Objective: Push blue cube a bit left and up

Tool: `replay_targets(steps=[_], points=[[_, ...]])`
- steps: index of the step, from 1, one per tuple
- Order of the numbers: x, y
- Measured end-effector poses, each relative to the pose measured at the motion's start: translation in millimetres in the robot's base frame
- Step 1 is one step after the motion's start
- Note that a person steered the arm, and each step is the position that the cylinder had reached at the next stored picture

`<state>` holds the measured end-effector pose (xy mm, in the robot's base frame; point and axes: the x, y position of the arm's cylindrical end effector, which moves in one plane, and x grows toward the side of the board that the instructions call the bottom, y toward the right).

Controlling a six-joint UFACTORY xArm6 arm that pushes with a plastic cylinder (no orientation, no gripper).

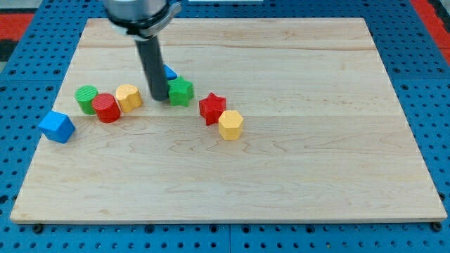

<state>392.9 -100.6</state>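
The blue cube (57, 126) sits near the board's left edge, below and left of the other blocks. My tip (159, 98) is far to its right, touching or just beside the left side of a green star (181, 91). A small blue block (169, 72) shows behind the rod, mostly hidden by it. Between the tip and the blue cube lie a yellow block (129, 96), a red cylinder (107, 107) and a green cylinder (86, 98), packed close together.
A red star (211, 107) and a yellow hexagonal block (230, 124) lie right of the green star, touching each other. The wooden board (295, 161) rests on a blue pegboard table; the blue cube is close to the board's left edge.
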Motion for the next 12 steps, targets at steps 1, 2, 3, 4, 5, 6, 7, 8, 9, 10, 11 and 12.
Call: replay_targets(steps=[1, 2, 3, 4, 5, 6, 7, 8, 9, 10, 11, 12], points=[[-9.5, 8.7], [16.1, -3.8], [49.8, -18.8], [81.7, -38.0], [99.7, -64.9], [83.0, -105.2], [80.7, -136.7], [87.2, -138.5], [110.5, -138.5], [145.4, -146.0], [158.9, -196.6], [153.0, -204.0]])
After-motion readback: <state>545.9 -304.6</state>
